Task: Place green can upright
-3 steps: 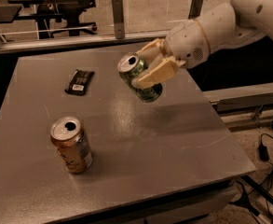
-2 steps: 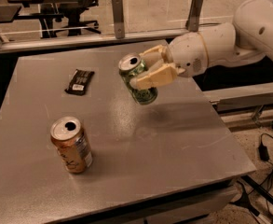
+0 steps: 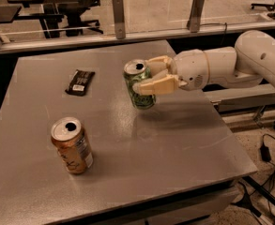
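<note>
My gripper [image 3: 144,77] over centre-right of table [image 3: 184,149], jaws pinching green can [image 3: 143,100] from its right side. Can near upright, slight tilt, top up. Base contact with table: cannot tell. Brown can [image 3: 72,146] upright at front left. Dark packet [image 3: 80,82] flat behind it.

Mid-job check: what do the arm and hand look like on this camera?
The hand, at the green can over the table's far half, has two blocky cream-tan fingers. Behind it, the arm is smooth, rounded white shells with small dark dots; no cables or sleeves show on it.
</note>
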